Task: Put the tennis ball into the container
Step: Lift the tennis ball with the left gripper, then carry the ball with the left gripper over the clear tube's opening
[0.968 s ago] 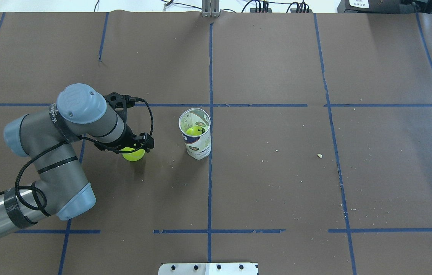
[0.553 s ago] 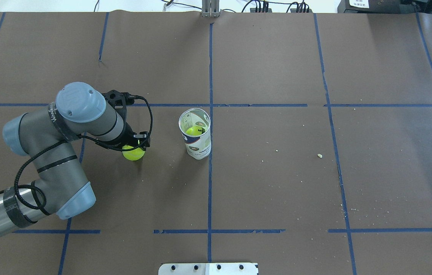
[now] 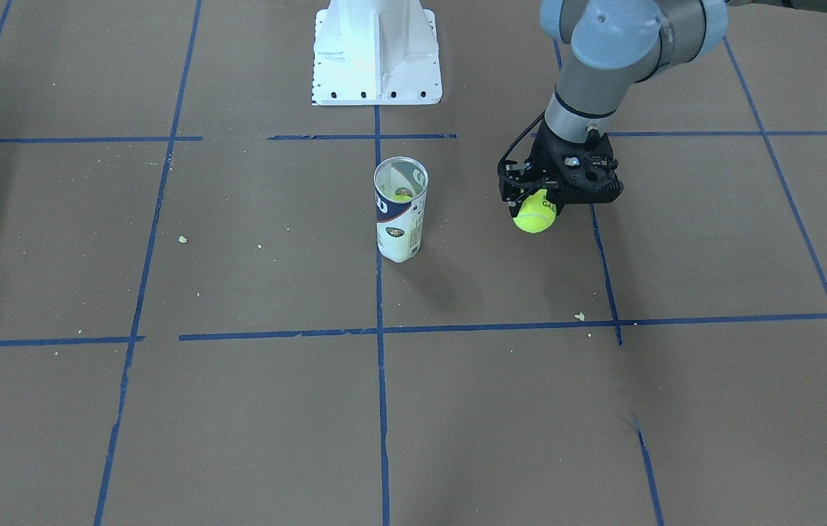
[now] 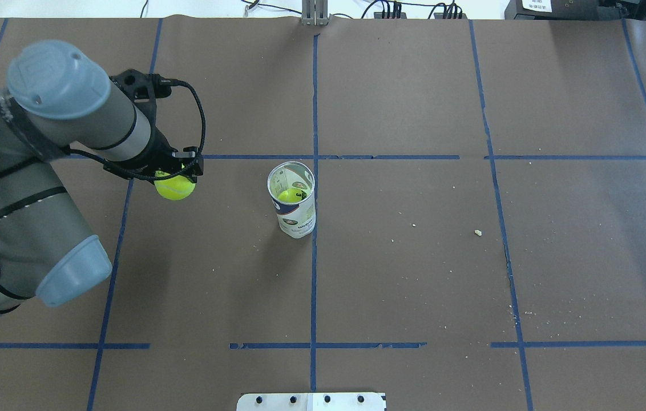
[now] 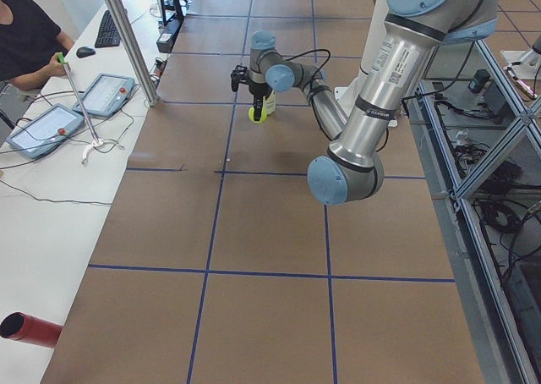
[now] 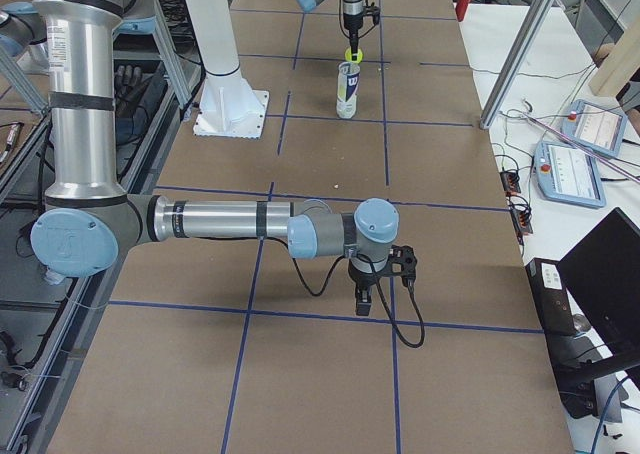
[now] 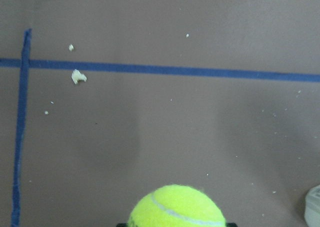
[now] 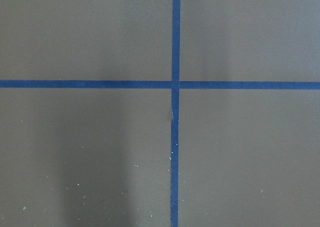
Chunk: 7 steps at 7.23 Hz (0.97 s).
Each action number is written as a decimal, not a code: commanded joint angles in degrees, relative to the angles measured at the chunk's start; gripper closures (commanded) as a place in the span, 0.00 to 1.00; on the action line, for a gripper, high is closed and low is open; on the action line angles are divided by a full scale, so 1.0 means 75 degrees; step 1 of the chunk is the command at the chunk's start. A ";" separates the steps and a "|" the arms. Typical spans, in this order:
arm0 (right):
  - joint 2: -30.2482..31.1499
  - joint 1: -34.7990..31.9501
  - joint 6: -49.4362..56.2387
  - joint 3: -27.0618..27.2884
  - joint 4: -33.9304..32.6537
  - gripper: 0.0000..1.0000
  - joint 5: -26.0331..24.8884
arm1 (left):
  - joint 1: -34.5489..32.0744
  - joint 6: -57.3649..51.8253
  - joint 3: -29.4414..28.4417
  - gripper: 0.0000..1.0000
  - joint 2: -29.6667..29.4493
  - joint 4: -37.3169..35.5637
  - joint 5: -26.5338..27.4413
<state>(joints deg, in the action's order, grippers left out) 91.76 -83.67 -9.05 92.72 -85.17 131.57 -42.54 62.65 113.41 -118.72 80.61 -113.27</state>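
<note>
My left gripper (image 4: 175, 178) is shut on a fuzzy yellow-green tennis ball (image 4: 174, 188) and holds it in the air above the brown table, to the left of the container. The front view shows the same ball (image 3: 535, 217) hanging under the black fingers, and it fills the bottom of the left wrist view (image 7: 176, 208). The container (image 4: 293, 212), a clear tube with a white and navy label, stands upright near the centre line with a second ball (image 4: 287, 196) inside. My right gripper (image 6: 366, 299) shows in the right side view, low over the table; I cannot tell its state.
Blue tape lines grid the brown paper. The white robot base (image 3: 375, 51) stands behind the tube. Small crumbs (image 4: 477, 232) lie right of centre. Operator tablets (image 5: 51, 122) and a red tube (image 5: 25, 329) sit beyond the table's edge.
The left arm has risen with the ball, lifting it off the table; in the overhead view the ball shifted up and to the left. The tube has not moved.
</note>
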 commanded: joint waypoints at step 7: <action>0.0000 -0.0001 0.0000 0.0000 0.0000 0.00 0.0000 | 0.0446 0.1714 -0.0880 1.00 -0.3048 -0.1998 -0.0986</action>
<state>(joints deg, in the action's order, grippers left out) 91.76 -83.67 -9.05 92.72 -85.17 131.57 -40.42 74.13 110.10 -139.91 63.17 -120.71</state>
